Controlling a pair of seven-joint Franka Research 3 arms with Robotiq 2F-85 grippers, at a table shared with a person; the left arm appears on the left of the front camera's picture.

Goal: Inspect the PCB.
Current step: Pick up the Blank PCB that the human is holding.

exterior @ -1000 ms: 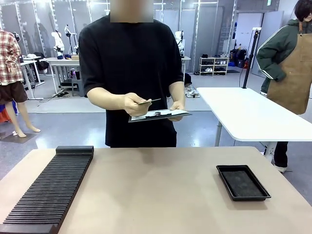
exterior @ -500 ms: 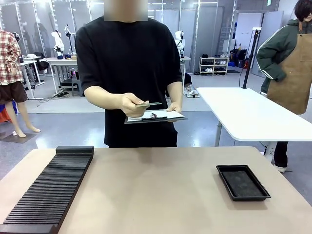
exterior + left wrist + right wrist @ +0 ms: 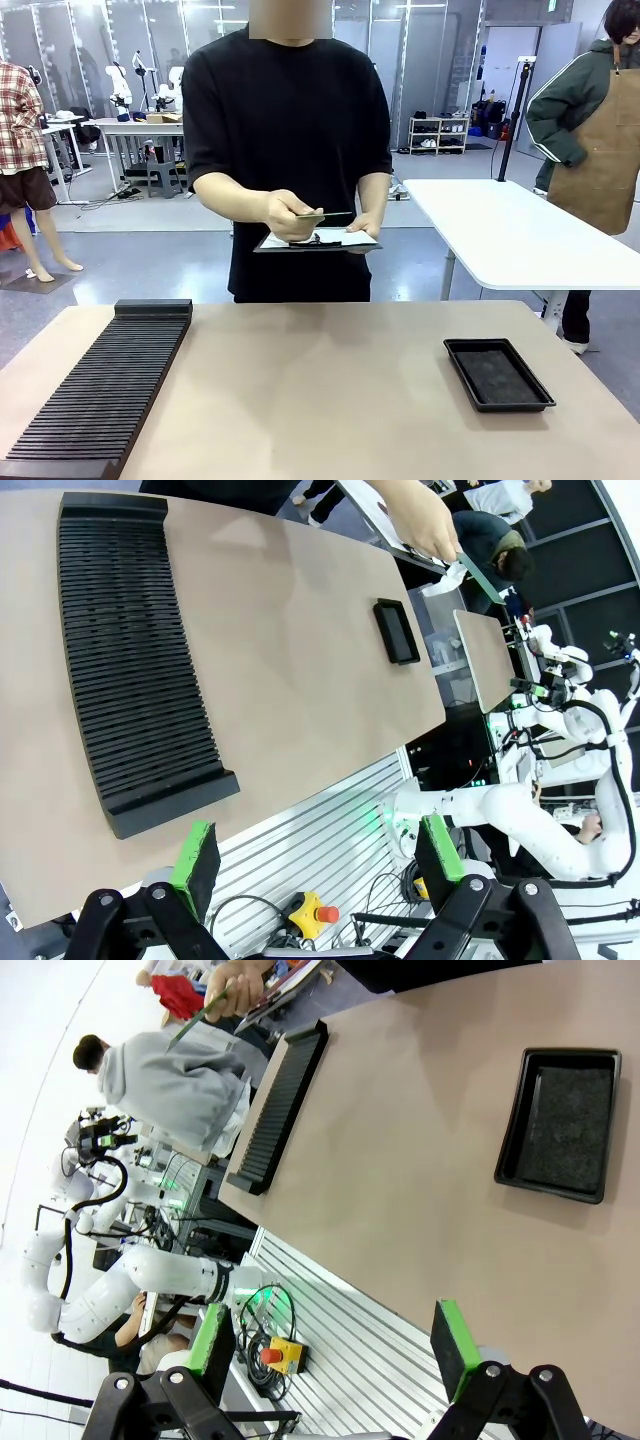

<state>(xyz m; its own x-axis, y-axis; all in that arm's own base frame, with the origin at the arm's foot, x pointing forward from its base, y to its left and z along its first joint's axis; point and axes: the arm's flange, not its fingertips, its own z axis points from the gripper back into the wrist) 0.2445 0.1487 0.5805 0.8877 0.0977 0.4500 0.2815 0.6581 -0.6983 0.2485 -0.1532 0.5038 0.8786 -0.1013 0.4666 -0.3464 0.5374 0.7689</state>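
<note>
Two hands of the person at the far side of the table (image 3: 330,400) carry everything that matters in the front view: one hand (image 3: 288,213) pinches the PCB (image 3: 336,214) by one end, holding it nearly level and edge-on to the camera just above the clipboard (image 3: 318,241), which the other hand (image 3: 366,222) supports from below. The board is off the table, well apart from the black tray (image 3: 497,373) on the robot's right and from the black slotted rack (image 3: 110,385) on its left; which face is up I cannot tell. The left wrist view looks down from high above the near edge of the table. The left gripper (image 3: 318,848) has its green-padded fingers spread wide with nothing between them, and far beyond them the PCB (image 3: 480,575) shows as a thin green strip sticking out of the person's hand. The right wrist view gives much the same from the other side. The right gripper (image 3: 330,1343) is likewise parted and empty, hanging well back from the tray, and the PCB (image 3: 200,1015) appears as a slim green sliver in the person's fingers beside the clipboard. As I judge it, the inspection has yet to begin, and the person is holding the board out for the robot to take: the board is lifted and held over the paperwork, nothing lies in the tray, and neither arm has any part in the handling. What seems left is to take the board, check it and then put the board somewhere or pass it on, and the pictures do not say which.
</note>
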